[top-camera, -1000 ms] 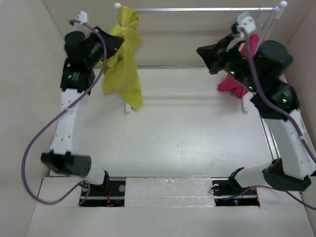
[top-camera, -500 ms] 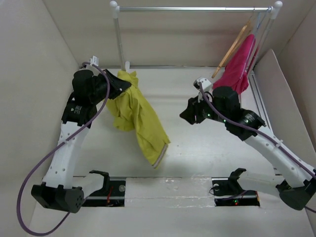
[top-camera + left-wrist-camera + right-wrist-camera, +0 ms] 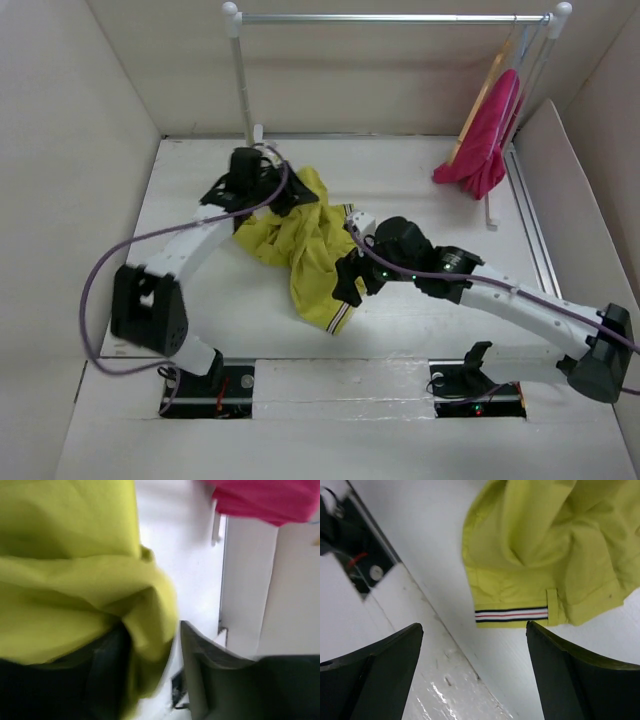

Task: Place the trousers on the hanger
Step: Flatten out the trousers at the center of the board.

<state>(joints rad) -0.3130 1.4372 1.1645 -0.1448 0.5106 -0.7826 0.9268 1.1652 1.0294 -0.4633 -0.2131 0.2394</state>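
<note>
The left arm reaches in low over the table, and the left gripper sits at the far, upper end of the trousers. In the left wrist view a thick fold of the yellow-green cloth drapes over one finger and sags into the gap. A sliver of table shows between the cloth and the other finger, so the jaws stand partly apart rather than clamped. The trousers lie crumpled in a heap near the middle of the table, one leg running toward the near edge. Just right of that leg the right gripper hovers with its jaws spread wide and nothing between them. Below it lie the hem and its white-and-dark striped trim band. Well apart at the far right, the wooden hanger hangs tilted from the clothes rail beside a magenta-pink garment.
</note>
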